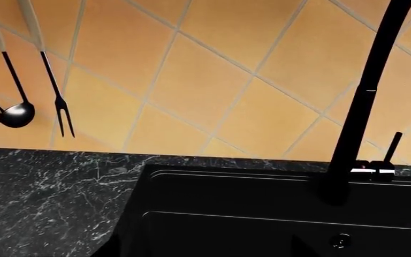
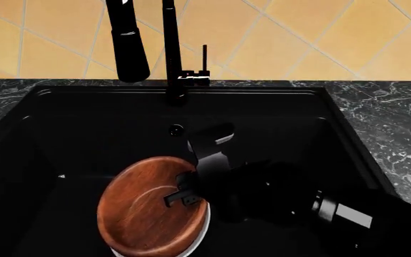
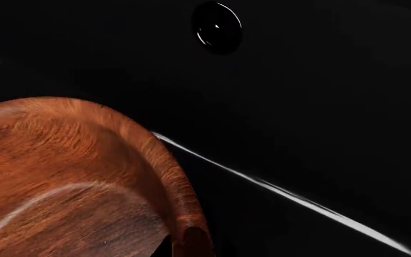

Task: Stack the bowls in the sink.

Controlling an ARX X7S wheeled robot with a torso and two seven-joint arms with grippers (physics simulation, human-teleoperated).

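Note:
The reddish-brown wooden bowl (image 2: 145,209) rests inside the white bowl (image 2: 203,227) on the floor of the black sink (image 2: 84,123). Only a thin white crescent of the white bowl shows under it. My right gripper (image 2: 182,196) reaches in from the right and is shut on the wooden bowl's right rim. In the right wrist view that rim (image 3: 159,160) runs down between the jaws of the right gripper (image 3: 191,243). My left gripper (image 1: 205,252) hovers over the sink's left edge, with its dark fingers barely visible, set wide apart and holding nothing.
The tall black faucet (image 2: 169,48) and its hanging spray head (image 2: 128,45) stand at the sink's back rim. The drain (image 3: 218,27) lies beyond the bowls. Dark marbled counter (image 2: 391,123) flanks the basin. A ladle (image 1: 16,115) and a fork (image 1: 64,115) hang on the tiled wall.

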